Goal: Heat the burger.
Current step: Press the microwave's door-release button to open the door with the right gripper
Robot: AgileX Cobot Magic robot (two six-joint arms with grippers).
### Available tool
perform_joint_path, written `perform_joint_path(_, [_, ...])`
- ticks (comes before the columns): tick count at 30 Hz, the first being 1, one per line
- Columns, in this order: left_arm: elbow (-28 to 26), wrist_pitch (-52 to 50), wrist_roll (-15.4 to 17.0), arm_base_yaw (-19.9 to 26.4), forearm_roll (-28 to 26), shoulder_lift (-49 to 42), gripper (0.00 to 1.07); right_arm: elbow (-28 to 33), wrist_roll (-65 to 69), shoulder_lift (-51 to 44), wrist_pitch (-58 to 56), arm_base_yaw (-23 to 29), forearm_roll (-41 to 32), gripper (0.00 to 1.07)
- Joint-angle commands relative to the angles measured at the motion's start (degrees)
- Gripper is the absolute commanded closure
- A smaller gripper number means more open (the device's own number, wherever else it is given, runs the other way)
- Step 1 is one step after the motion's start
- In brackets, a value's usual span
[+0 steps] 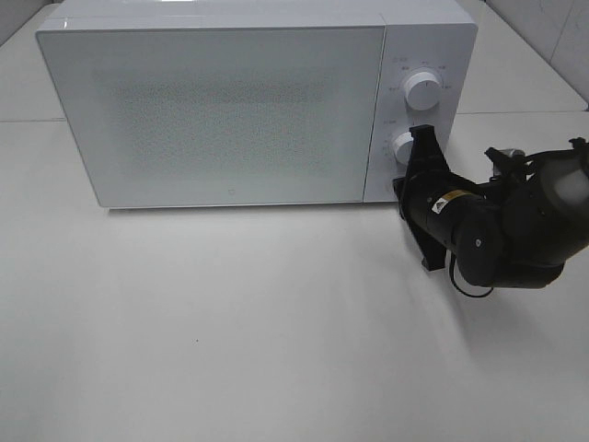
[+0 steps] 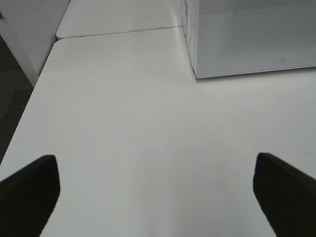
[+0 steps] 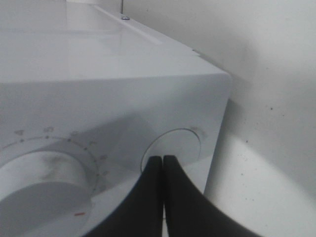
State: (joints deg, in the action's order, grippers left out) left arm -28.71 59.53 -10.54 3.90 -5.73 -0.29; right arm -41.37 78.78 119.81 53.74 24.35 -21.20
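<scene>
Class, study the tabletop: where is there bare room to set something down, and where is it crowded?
The wide table strip in front of the microwave door is bare, from its left edge to the right arm. The left gripper hangs open over bare surface too. Crowded: the right gripper, shut, at the lower knob.

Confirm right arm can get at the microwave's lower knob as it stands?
Looks like yes. The right gripper, shut, has its tips right at the lower knob on the microwave; nothing sits between them. Actual contact can't be told.
</scene>
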Motion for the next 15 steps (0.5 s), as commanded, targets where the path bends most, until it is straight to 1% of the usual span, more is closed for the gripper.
perform_joint_path(1, [0.17, -0.17, 0.17, 0.00, -0.34, -1.20, 0.06, -0.46, -0.63, 0.52, -0.52, -0.34, 0.29, 1.07])
perform_joint_path(14, [0.17, -0.17, 0.17, 0.00, -0.34, -1.20, 0.06, -2.81, -1.49, 1.49, 0.06, -0.34, 0.23, 1.07])
perform_joint_path(15, [0.17, -0.17, 0.17, 0.00, -0.34, -1.20, 0.06, -2.86, -2.35, 1.49, 1.72, -0.34, -0.34, 1.07])
